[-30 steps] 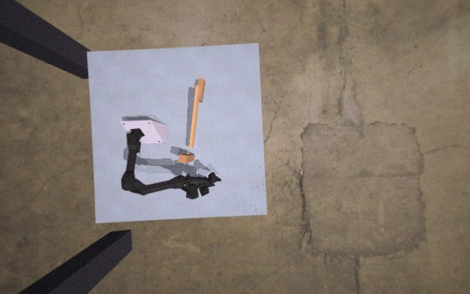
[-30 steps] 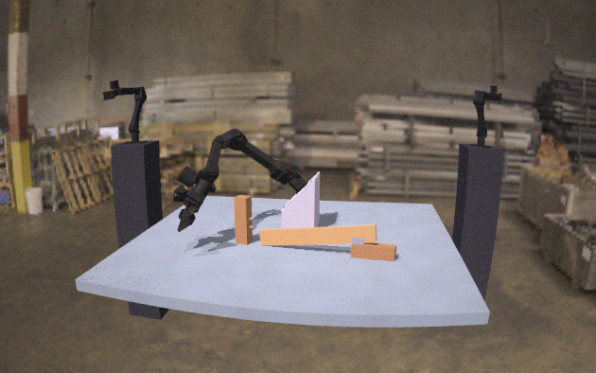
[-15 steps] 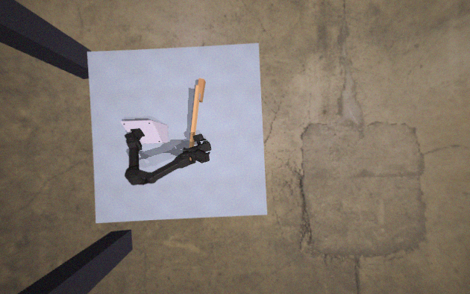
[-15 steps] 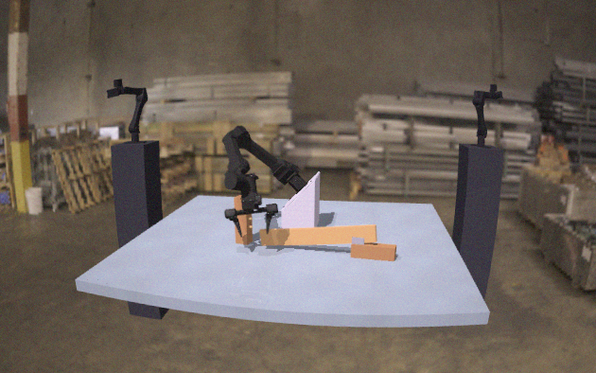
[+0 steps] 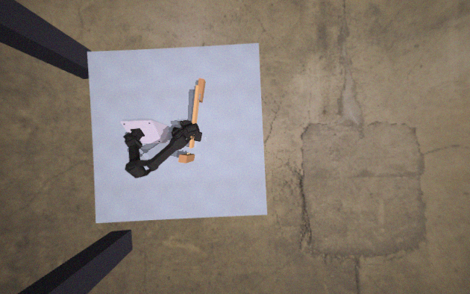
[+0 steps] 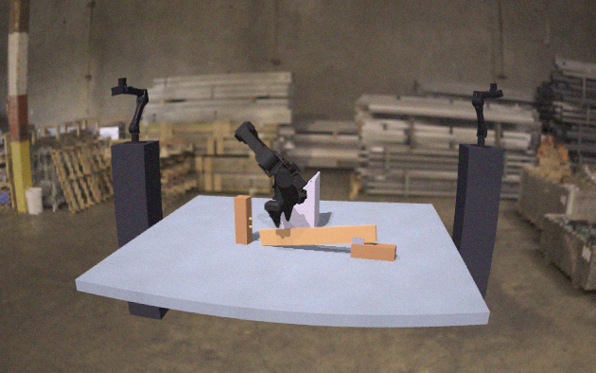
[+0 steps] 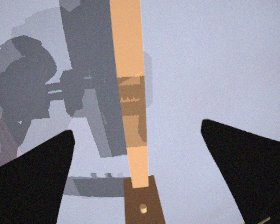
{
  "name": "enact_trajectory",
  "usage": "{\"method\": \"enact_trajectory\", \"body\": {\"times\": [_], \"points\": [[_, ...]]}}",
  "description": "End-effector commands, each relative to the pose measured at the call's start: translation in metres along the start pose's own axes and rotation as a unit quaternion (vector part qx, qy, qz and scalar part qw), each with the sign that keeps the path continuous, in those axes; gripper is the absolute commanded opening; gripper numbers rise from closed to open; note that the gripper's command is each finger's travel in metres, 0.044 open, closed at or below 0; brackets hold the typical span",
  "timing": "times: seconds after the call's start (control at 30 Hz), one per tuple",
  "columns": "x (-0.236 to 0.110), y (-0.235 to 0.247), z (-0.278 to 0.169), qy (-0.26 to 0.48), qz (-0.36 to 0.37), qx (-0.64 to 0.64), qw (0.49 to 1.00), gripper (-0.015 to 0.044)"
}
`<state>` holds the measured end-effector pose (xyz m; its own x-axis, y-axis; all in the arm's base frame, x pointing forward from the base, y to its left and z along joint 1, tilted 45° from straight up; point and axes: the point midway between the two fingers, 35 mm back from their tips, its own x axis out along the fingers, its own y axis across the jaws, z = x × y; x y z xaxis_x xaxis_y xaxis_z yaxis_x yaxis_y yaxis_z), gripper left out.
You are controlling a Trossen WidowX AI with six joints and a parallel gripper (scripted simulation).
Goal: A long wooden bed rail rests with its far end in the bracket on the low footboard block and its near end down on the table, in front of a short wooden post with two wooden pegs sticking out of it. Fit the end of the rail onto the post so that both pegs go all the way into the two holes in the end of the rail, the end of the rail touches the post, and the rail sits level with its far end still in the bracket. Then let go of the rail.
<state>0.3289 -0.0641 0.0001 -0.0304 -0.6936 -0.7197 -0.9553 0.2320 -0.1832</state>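
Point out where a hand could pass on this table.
Bare stretches: between the rail and the table's right edge, and along the near edge below the post. Crowded: around the open gripper above the rail's near end.
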Motion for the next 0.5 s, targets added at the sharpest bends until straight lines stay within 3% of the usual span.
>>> {"method": "enact_trajectory", "body": {"times": [0.0,0.47], "points": [[-0.001,0.002,0.0,0.007,0.0,-0.017,1.0,0.044],[0.018,0.0,0.0,0.007,0.0,-0.018,1.0,0.044]]}}
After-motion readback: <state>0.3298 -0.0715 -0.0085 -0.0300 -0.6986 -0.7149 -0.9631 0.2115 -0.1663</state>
